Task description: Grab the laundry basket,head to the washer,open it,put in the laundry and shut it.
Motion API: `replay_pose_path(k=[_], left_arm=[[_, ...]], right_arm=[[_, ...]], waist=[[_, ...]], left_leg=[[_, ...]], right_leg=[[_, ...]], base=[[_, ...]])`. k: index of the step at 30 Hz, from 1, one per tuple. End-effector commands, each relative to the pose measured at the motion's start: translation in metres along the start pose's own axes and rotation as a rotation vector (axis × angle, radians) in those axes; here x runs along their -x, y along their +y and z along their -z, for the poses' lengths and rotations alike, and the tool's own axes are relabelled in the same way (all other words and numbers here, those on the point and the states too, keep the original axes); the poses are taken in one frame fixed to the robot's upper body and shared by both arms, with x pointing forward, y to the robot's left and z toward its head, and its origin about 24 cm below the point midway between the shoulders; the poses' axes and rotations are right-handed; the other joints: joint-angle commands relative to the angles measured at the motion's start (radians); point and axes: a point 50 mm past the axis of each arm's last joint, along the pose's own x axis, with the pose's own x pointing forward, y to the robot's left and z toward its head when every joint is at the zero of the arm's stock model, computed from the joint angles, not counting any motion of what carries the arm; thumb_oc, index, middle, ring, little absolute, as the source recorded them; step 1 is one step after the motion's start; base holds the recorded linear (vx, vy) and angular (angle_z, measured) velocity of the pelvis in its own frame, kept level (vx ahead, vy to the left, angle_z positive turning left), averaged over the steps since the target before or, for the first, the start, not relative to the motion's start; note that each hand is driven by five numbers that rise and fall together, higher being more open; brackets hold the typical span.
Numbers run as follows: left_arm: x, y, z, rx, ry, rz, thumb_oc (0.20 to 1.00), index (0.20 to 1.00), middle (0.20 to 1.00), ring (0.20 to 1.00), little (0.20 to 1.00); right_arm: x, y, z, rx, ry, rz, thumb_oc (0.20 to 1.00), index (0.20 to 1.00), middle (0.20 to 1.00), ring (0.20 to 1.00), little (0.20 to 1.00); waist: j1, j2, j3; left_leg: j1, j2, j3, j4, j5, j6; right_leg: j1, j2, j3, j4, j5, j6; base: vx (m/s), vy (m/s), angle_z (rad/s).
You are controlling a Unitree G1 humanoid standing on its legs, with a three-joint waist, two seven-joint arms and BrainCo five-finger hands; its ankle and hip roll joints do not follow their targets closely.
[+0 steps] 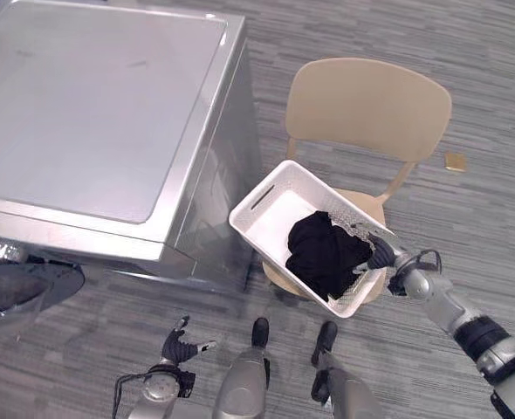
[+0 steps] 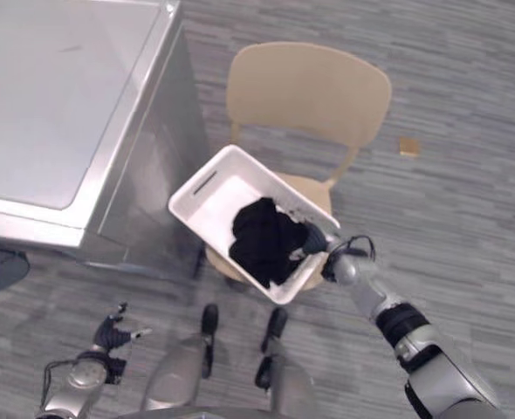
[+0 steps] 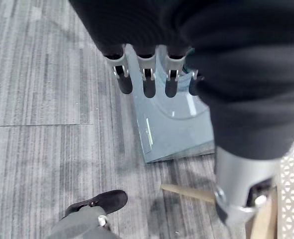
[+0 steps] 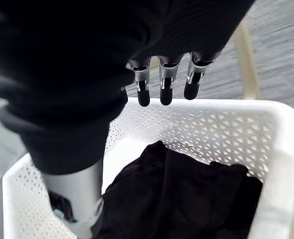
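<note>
Hanging well above the floor, the left hand (image 1: 181,347) was spread and empty. Over the laundry basket (image 1: 266,209), the right hand (image 4: 162,82) hovered with fingers straight, grasping nothing. Black laundry (image 1: 326,253) lay inside. Perched on the chair (image 1: 367,109) beside the washer (image 1: 100,113), that basket could probably tip off under a lopsided grab.

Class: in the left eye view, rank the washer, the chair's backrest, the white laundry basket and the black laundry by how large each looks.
Largest to smallest:
1. washer
2. white laundry basket and chair's backrest look roughly alike; not ranked
3. black laundry
</note>
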Motion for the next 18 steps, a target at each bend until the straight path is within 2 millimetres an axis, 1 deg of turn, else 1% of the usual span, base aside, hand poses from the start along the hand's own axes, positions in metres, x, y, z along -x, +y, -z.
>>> replay_pose_path(k=[1, 4, 7, 8, 9, 10, 11, 13, 14, 15, 17, 18], left_arm=[[-0.008, 0.009, -0.023, -0.023, -0.103, -0.041, 1.0, 1.0, 1.0, 1.0, 1.0], [-0.012, 0.007, -0.032, -0.005, -0.13, -0.048, 1.0, 1.0, 1.0, 1.0, 1.0], [-0.015, 0.006, -0.042, 0.019, -0.163, -0.057, 1.0, 1.0, 1.0, 1.0, 1.0], [-0.015, 0.005, -0.045, 0.025, -0.172, -0.056, 1.0, 1.0, 1.0, 1.0, 1.0], [-0.021, 0.003, -0.061, 0.044, -0.216, -0.053, 1.0, 1.0, 1.0, 1.0, 1.0], [-0.023, 0.002, -0.066, 0.05, -0.229, -0.048, 1.0, 1.0, 1.0, 1.0, 1.0], [-0.023, 0.002, -0.066, 0.051, -0.227, -0.048, 1.0, 1.0, 1.0, 1.0, 1.0], [-0.027, -0.001, -0.08, 0.067, -0.259, -0.044, 1.0, 1.0, 1.0, 1.0, 1.0], [-0.027, -0.001, -0.08, 0.067, -0.259, -0.045, 1.0, 1.0, 1.0, 1.0, 1.0], [-0.029, -0.003, -0.09, 0.073, -0.286, -0.036, 1.0, 1.0, 1.0, 1.0, 1.0], [-0.029, -0.005, -0.096, 0.079, -0.306, -0.034, 1.0, 1.0, 1.0, 1.0, 1.0], [-0.029, -0.005, -0.096, 0.078, -0.305, -0.034, 1.0, 1.0, 1.0, 1.0, 1.0]], right_arm=[[-0.01, -0.023, -0.005, 0.143, -0.042, 0.07, 1.0, 1.0, 1.0, 1.0, 1.0], [-0.019, -0.023, -0.001, 0.23, -0.005, 0.053, 1.0, 1.0, 1.0, 1.0, 1.0], [-0.025, -0.028, 0.006, 0.287, 0.043, 0.064, 1.0, 1.0, 1.0, 1.0, 1.0], [-0.027, -0.027, 0.008, 0.303, 0.06, 0.058, 1.0, 1.0, 1.0, 1.0, 1.0], [-0.034, -0.023, 0.015, 0.4, 0.128, 0.002, 1.0, 1.0, 1.0, 1.0, 1.0], [-0.036, -0.019, 0.015, 0.41, 0.147, -0.02, 1.0, 1.0, 1.0, 1.0, 1.0], [-0.036, -0.019, 0.015, 0.411, 0.146, -0.022, 1.0, 1.0, 1.0, 1.0, 1.0], [-0.038, -0.013, 0.023, 0.38, 0.241, -0.056, 1.0, 1.0, 1.0, 1.0, 1.0], [-0.038, -0.013, 0.023, 0.38, 0.24, -0.056, 1.0, 1.0, 1.0, 1.0, 1.0], [-0.041, -0.01, 0.02, 0.323, 0.258, -0.054, 0.2, 0.2, 0.2, 0.2, 0.2], [-0.042, -0.009, 0.013, 0.261, 0.231, -0.023, 0.2, 0.2, 0.2, 0.2, 0.2], [-0.042, -0.009, 0.013, 0.26, 0.232, -0.024, 0.2, 0.2, 0.2, 0.2, 0.2]], waist=[[0.035, 0.009, 0.016], [0.061, 0.018, 0.035], [0.081, 0.028, 0.057], [0.089, 0.033, 0.063], [0.115, 0.052, 0.091], [0.119, 0.056, 0.098], [0.118, 0.053, 0.093], [0.131, 0.063, 0.11], [0.131, 0.063, 0.11], [0.135, 0.065, 0.116], [0.131, 0.06, 0.116], [0.131, 0.06, 0.116]], left_leg=[[-0.038, -0.033, -0.009, -0.024, 0.009, 0.023], [-0.065, -0.035, -0.043, -0.041, 0.035, 0.015], [-0.092, -0.037, -0.072, -0.062, 0.062, 0.006], [-0.101, -0.038, -0.081, -0.068, 0.07, 0.003], [-0.142, -0.045, -0.111, -0.081, 0.091, -0.007], [-0.153, -0.046, -0.115, -0.079, 0.095, -0.011], [-0.14, -0.043, -0.12, -0.083, 0.072, -0.017], [-0.161, -0.045, -0.127, -0.083, 0.08, -0.022], [-0.162, -0.045, -0.128, -0.083, 0.08, -0.022], [-0.17, -0.045, -0.128, -0.086, 0.088, -0.025], [-0.164, -0.044, -0.127, -0.093, 0.093, -0.028], [-0.163, -0.044, -0.127, -0.094, 0.093, -0.028]], right_leg=[[0.006, -0.053, -0.006, 0.145, -0.169, 0.057], [-0.014, -0.049, -0.036, 0.147, -0.174, 0.053], [-0.036, -0.047, -0.066, 0.148, -0.178, 0.048], [-0.043, -0.047, -0.074, 0.148, -0.179, 0.048], [-0.081, -0.046, -0.105, 0.159, -0.189, 0.042], [-0.089, -0.047, -0.111, 0.164, -0.192, 0.04], [-0.081, -0.043, -0.099, 0.166, -0.214, 0.046], [-0.102, -0.044, -0.113, 0.178, -0.218, 0.042], [-0.103, -0.044, -0.113, 0.178, -0.218, 0.042], [-0.109, -0.042, -0.114, 0.178, -0.217, 0.041], [-0.104, -0.039, -0.113, 0.171, -0.216, 0.041], [-0.103, -0.038, -0.113, 0.171, -0.216, 0.041]], base=[[-0.01, -0.054, 0.4], [-0.02, -0.064, 0.36], [-0.02, -0.053, 0.37], [-0.04, -0.095, 0.54], [-0.04, -0.092, 0.49], [0.05, -0.117, 0.45], [0.06, -0.07, 0.44], [0.0, -0.05, 0.38], [-0.05, -0.03, 0.14], [-0.03, -0.02, 0.04], [0.0, 0.0, 0.0], [0.0, 0.0, 0.0]])
